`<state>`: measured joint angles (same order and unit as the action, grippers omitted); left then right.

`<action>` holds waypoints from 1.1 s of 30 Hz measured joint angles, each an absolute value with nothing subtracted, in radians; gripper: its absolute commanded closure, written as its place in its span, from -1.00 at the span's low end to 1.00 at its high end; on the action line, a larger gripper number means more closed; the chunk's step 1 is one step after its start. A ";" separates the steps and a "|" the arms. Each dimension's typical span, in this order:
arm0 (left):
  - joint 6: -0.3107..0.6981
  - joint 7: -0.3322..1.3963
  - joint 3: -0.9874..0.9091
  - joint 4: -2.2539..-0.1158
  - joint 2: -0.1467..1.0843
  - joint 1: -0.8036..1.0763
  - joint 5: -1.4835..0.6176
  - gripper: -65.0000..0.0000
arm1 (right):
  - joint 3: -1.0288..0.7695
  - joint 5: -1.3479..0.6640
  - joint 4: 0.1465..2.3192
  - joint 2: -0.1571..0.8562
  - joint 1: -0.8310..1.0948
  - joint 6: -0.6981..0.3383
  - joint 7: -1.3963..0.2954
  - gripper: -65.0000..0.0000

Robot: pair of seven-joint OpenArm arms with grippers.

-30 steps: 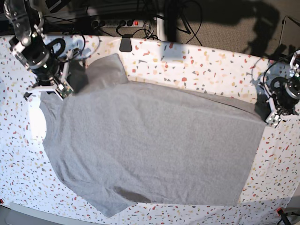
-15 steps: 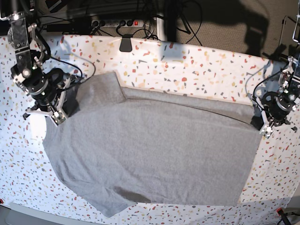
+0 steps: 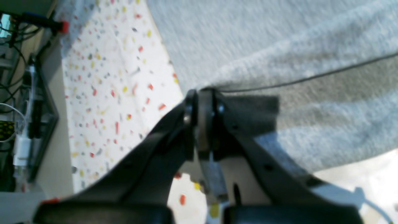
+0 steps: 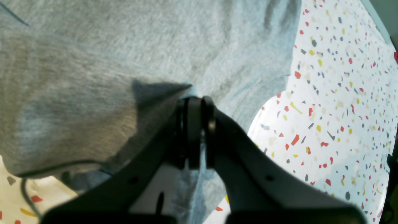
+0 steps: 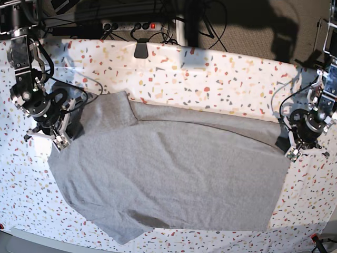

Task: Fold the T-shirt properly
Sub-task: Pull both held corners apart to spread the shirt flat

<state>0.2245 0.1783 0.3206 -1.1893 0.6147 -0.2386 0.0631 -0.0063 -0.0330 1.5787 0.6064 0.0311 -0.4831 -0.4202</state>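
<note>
The heather-grey T-shirt (image 5: 168,174) lies spread on the table, plain side up, with one sleeve (image 5: 111,109) pointing back left and a narrow band of under layer showing along its far edge. My right gripper (image 5: 59,141) at the left of the base view is shut on the T-shirt's left edge. In the right wrist view the right gripper's (image 4: 196,105) closed tips pinch grey cloth (image 4: 93,62). My left gripper (image 5: 291,153) at the right is shut on the T-shirt's right corner. The left wrist view shows the left gripper (image 3: 199,102) clamping the fabric (image 3: 279,46).
The table (image 5: 210,74) has a white speckled terrazzo cover. A black clip (image 5: 141,48) sits on its back edge, with a power strip (image 5: 131,25) and cables behind. Arm cables trail beside both grippers.
Both grippers have moved toward the table's front, still shut on the T-shirt, dragging its upper layer with them. More of the under layer shows along the far edge.
</note>
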 measured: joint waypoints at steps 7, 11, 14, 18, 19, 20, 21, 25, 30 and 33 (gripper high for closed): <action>0.224 0.179 0.321 -1.189 0.615 -0.255 0.063 1.00 | -0.006 -0.033 1.579 0.606 0.031 -0.483 -0.419 1.00; 0.225 0.180 0.321 -1.189 0.615 -0.255 0.063 0.70 | -0.006 -0.030 1.579 0.606 0.030 -0.483 -0.419 0.24; 0.222 0.187 0.321 -1.189 0.615 -0.258 0.063 0.29 | -0.006 -0.030 1.579 0.607 0.027 -0.472 -0.420 0.17; 0.221 0.290 0.321 -1.198 0.615 -0.261 0.067 0.29 | -0.006 -0.029 1.579 0.622 0.014 -0.468 -0.421 0.17; 0.221 0.301 0.321 -1.201 0.616 -0.260 0.095 0.29 | -0.006 -0.029 1.579 0.631 0.015 -0.468 -0.421 0.17; 0.222 0.314 0.321 -1.206 0.615 -0.260 0.112 0.29 | -0.006 -0.029 1.579 0.641 0.016 -0.466 -0.428 0.17; 0.235 0.324 0.321 -1.216 0.617 -0.260 0.134 0.29 | -0.006 -0.029 1.583 0.649 0.016 -0.466 -0.451 0.17; 0.390 0.373 0.321 -1.270 0.620 -0.260 0.217 0.29 | -0.006 -0.023 1.651 0.676 0.018 -0.469 -0.616 0.17; 0.413 0.401 0.321 -1.348 0.640 -0.203 0.300 0.29 | -0.006 -0.002 1.763 0.707 0.074 -0.477 -0.655 0.17; 0.390 0.390 0.321 -1.370 0.659 -0.134 0.385 0.29 | -0.006 0.025 1.821 0.706 0.151 -0.482 -0.664 0.17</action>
